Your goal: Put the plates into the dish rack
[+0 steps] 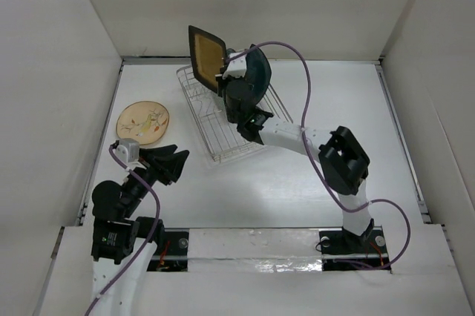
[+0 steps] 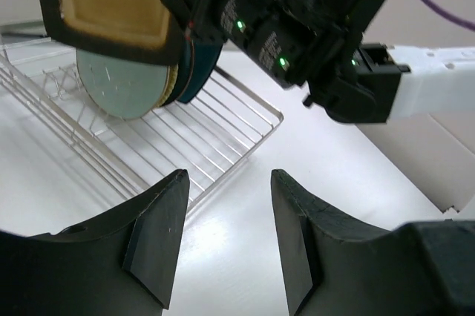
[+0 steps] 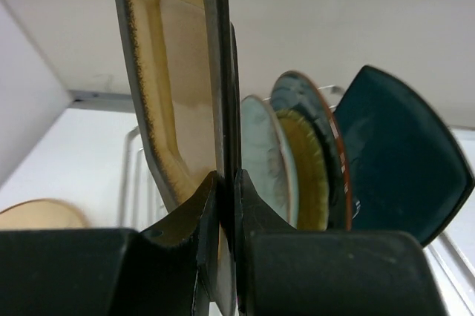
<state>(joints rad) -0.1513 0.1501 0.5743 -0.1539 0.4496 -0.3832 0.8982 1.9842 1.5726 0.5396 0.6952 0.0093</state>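
- Right pincer [image 3: 226, 182] clamped on mustard square black-rimmed plate [image 1: 206, 55], held upright over the far-left end of the silver wire dish rack [image 1: 223, 138]; free slot probably straight below.
- Left pincer [image 2: 226, 219] apart, empty; tan round drawn-on plate [image 1: 142, 122] flat on table [image 1: 334, 108], far-left of it.

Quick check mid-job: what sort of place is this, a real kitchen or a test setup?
Probably a lab test cell, not a kitchen: plain white walls box in a white table, two robot arms are bolted at its near edge, and the kitchenware is just a wire dish rack and plates.
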